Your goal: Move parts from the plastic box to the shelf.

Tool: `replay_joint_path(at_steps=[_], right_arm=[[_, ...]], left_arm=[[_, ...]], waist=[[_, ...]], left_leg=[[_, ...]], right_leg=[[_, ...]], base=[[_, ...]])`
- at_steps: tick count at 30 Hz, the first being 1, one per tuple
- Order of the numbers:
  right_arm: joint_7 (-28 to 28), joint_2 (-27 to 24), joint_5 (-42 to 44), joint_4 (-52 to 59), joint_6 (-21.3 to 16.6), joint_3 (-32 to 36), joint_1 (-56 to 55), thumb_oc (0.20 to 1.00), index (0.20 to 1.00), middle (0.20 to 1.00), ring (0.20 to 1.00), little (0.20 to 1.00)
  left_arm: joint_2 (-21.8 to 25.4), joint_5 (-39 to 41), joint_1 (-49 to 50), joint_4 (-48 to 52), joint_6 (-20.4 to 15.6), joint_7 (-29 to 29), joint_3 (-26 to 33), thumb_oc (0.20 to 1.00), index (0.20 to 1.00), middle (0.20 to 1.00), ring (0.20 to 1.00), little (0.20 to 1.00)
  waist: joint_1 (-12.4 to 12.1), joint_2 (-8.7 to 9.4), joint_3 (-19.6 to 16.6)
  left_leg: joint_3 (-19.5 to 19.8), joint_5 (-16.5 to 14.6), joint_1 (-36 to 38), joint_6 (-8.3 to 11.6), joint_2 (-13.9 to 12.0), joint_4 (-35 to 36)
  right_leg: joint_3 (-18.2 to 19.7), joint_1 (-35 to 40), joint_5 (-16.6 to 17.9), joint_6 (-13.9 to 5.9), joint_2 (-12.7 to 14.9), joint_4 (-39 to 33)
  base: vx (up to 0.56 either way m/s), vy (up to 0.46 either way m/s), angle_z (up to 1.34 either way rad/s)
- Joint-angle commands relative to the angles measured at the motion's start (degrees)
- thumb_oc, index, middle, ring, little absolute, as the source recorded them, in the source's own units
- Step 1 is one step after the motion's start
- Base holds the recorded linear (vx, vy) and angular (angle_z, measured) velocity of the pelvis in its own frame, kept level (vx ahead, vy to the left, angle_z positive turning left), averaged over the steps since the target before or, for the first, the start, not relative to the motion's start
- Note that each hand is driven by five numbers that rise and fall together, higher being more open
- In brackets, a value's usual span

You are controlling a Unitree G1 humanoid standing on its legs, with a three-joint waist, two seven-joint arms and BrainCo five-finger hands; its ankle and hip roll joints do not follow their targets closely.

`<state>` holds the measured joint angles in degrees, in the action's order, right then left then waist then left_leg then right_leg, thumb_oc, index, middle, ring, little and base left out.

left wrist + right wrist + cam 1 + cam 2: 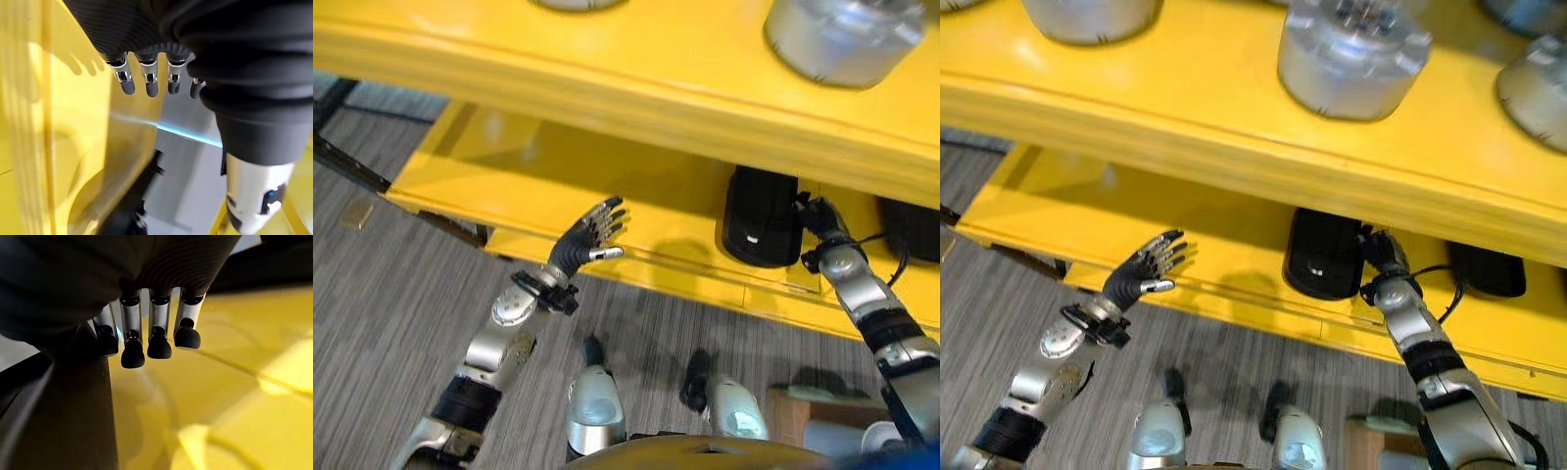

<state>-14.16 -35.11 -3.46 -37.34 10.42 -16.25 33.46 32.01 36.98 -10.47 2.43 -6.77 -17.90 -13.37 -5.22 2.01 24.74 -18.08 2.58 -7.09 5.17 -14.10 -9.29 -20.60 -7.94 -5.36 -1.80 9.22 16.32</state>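
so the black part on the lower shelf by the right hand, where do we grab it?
Probably across its two long sides near the front end, coming in from the open shelf front. The black part lies lengthwise into the lower shelf under the upper board, so top access looks blocked. The right hand is already beside it.

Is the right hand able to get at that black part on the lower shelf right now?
Probably yes: the right hand is already beside the black part on the lower shelf, nothing between them.

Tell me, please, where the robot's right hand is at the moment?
In the eye views, the right hand reaches into the yellow shelf's lower level, beside a black part.
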Motion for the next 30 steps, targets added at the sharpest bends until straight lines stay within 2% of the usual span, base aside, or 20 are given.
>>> replay_joint_path(at_steps=[1, 2, 3, 10, 12, 13, 18, 22, 25, 30], right_arm=[[-3.2, -3.5, 2.4, -1.0, -0.1, -1.9, 3.5, 0.200, 0.200, 0.200, 0.200, 0.200], [-3.6, -3.3, 2.3, -3.9, -0.1, -3.0, 6.4, 0.200, 0.200, 0.200, 0.200, 0.200], [-3.5, -3.2, 2.1, -4.3, 0.1, -3.1, 6.9, 0.200, 0.200, 0.200, 0.200, 0.200], [-3.9, -3.0, 2.7, -11.5, 0.5, -7.2, 13.7, 0.200, 0.200, 0.200, 0.200, 0.200], [-4.2, -3.0, 2.3, -14.0, 1.0, -9.5, 16.8, 0.200, 0.200, 0.200, 0.200, 0.200], [-4.1, -3.1, 2.2, -14.2, 1.0, -9.6, 17.1, 0.200, 0.200, 0.200, 0.200, 0.200], [-3.2, -4.9, -3.6, -17.6, 2.2, -12.9, 22.3, 0.200, 0.200, 0.200, 0.200, 0.200], [-2.4, -7.1, -11.5, -21.4, 5.4, -17.1, 26.5, 0.200, 0.200, 0.200, 0.200, 0.200], [-2.0, -9.2, -13.3, -23.8, 6.8, -19.5, 30.0, 0.200, 0.200, 0.200, 0.200, 0.200], [-2.1, -10.9, -12.3, -24.9, 8.2, -19.7, 33.1, 0.200, 0.200, 0.200, 0.200, 0.200]], left_arm=[[-0.1, 6.1, -0.3, 7.8, -9.8, -0.3, 0.7, 1.000, 1.000, 1.000, 1.000, 1.000], [0.3, 6.3, -3.0, 8.0, -12.5, 1.9, 1.5, 1.000, 1.000, 1.000, 1.000, 1.000], [0.4, 6.4, -3.4, 8.0, -13.1, 2.4, 1.6, 1.000, 1.000, 1.000, 1.000, 1.000], [-0.7, 6.2, -9.6, 8.4, -12.3, 3.4, 0.5, 1.000, 1.000, 1.000, 1.000, 1.000], [-2.1, 5.3, -11.8, 7.3, -13.0, 3.9, -2.0, 1.000, 1.000, 1.000, 1.000, 1.000], [-2.1, 5.3, -11.9, 7.3, -13.2, 3.9, -2.2, 1.000, 1.000, 1.000, 1.000, 1.000], [-2.3, 5.1, -14.3, 6.1, -14.4, 5.1, -4.6, 1.000, 1.000, 1.000, 1.000, 1.000], [-1.8, 5.8, -15.4, 5.1, -15.2, 5.2, -6.7, 1.000, 1.000, 1.000, 1.000, 1.000], [-1.2, 5.8, -15.1, 4.0, -15.0, 6.6, -8.4, 1.000, 1.000, 1.000, 1.000, 1.000], [-0.9, 6.5, -14.2, 4.8, -14.4, 4.8, -9.2, 1.000, 1.000, 1.000, 1.000, 1.000]], waist=[[-0.4, -1.18, -2.8], [-0.6, -1.29, -2.0], [-0.6, -1.28, -1.9], [-1.3, -0.63, 0.9], [-0.9, -0.40, 2.3], [-0.8, -0.41, 2.4], [-0.7, -0.07, 3.8], [-0.9, -0.12, 4.6], [-1.0, -0.92, 5.0], [-1.2, -1.57, 5.0]], left_leg=[[-1.7, -1.4, -0.6, -0.55, 1.8, -0.4], [-2.1, -1.5, -2.0, -0.53, 1.6, -1.5], [-2.2, -1.6, -2.2, -0.54, 1.5, -1.8], [-2.1, -3.9, -8.8, -1.11, 0.1, -9.1], [-3.2, -6.0, -12.1, -1.63, -1.6, -14.6], [-3.2, -6.2, -12.4, -1.69, -1.7, -15.1], [-3.2, -10.2, -16.9, -2.68, -3.1, -22.8], [-2.2, -12.6, -19.7, -3.42, -3.0, -26.7], [-1.3, -12.3, -20.9, -3.12, -3.0, -26.8], [-0.8, -11.7, -21.2, -2.31, -3.1, -25.9]], right_leg=[[-2.0, 2.5, -8.3, 1.41, -2.6, 7.5], [-2.3, 1.1, -8.9, 1.68, -2.4, 9.3], [-2.3, 0.8, -9.0, 1.72, -2.4, 9.7], [-2.9, -5.6, -11.7, 2.82, -0.9, 19.0], [-3.3, -9.3, -12.8, 3.00, 0.9, 24.3], [-3.2, -9.7, -12.9, 2.94, 1.1, 24.8], [-2.5, -14.1, -14.0, 2.61, 3.6, 30.1], [-1.4, -17.7, -14.6, 1.96, 5.0, 33.8], [-0.5, -19.8, -14.4, 1.40, 5.5, 35.1], [-0.5, -20.9, -14.7, 1.25, 6.1, 36.0]], base=[[-0.17, 0.019, 0.01], [-0.14, 0.005, -0.02], [-0.15, -0.036, 0.02], [-0.13, -0.042, 0.01], [-0.19, 0.009, 0.01], [-0.14, 0.015, 0.00], [-0.10, 0.001, -0.05], [-0.03, 0.014, -0.05], [-0.01, 0.014, 0.05], [-0.01, 0.003, 0.03]])
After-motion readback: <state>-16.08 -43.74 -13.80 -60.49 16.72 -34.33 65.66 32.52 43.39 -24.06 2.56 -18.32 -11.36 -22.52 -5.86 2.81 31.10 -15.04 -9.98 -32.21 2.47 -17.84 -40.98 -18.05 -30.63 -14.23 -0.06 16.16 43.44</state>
